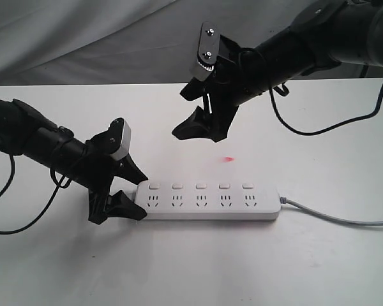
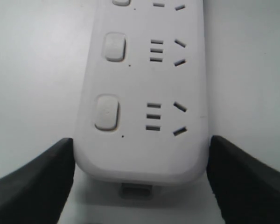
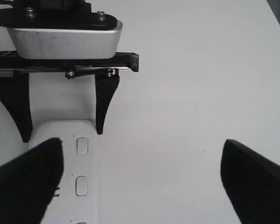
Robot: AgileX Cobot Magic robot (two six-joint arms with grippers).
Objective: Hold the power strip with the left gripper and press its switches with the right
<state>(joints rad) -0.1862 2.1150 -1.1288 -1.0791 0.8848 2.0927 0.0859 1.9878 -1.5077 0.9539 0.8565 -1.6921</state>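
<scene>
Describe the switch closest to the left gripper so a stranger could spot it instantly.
A long white power strip lies on the white table, grey cord at one end. Of its five switches in a row, take the end switch farthest from the cord, next to the left gripper.

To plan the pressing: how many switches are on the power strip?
5 switches, in one row along the far edge of the power strip, one above each socket, running from the end in the left hand to the cord end. None seems hidden.
</scene>
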